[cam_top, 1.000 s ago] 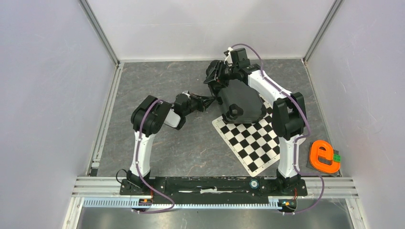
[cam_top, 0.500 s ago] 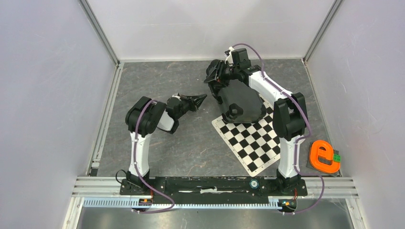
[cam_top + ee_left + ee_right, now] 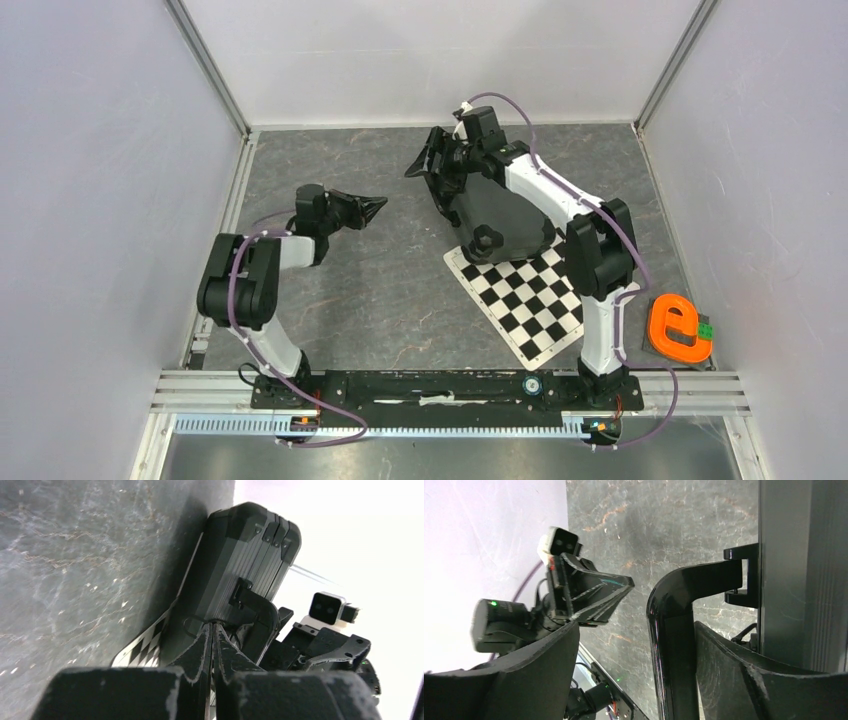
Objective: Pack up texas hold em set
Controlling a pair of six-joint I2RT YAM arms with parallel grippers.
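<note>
While the black hard-shell poker case [image 3: 505,215] sits right of centre in the overhead frame, let's take stock: its lower end rests on the black-and-white checkerboard mat [image 3: 530,300], and its upper-left end pokes out over the grey stone-pattern table [image 3: 380,300]. The case is latched shut, both halves pressed together, as the left wrist view shows [image 3: 240,565].

Now to the glossy black carry handle [image 3: 671,630], and this is where the action is! The right gripper [image 3: 435,170] is up at the case's upper-left end, jaws spread wide. From its own camera, one finger [image 3: 534,680] fills the lower left and the other finger [image 3: 729,675] the lower right, with the handle standing between them. There's daylight between the left-hand finger and the handle; the other finger is close beside it, but whether it touches, I cannot tell. Nothing is clamped.

Over to the left gripper [image 3: 368,207], left of centre in the overhead frame, well apart from the case, over bare table. Its fingers [image 3: 200,645] are pressed together to a point, holding nothing, and aimed at the case's handle [image 3: 262,615]. The right wrist camera catches it too, in the left half of its frame [image 3: 599,592].

Down in the lower right of the overhead view, an orange plastic letter "e" [image 3: 678,328] lies by the wall with a small green block [image 3: 706,330] just beside it.
</note>
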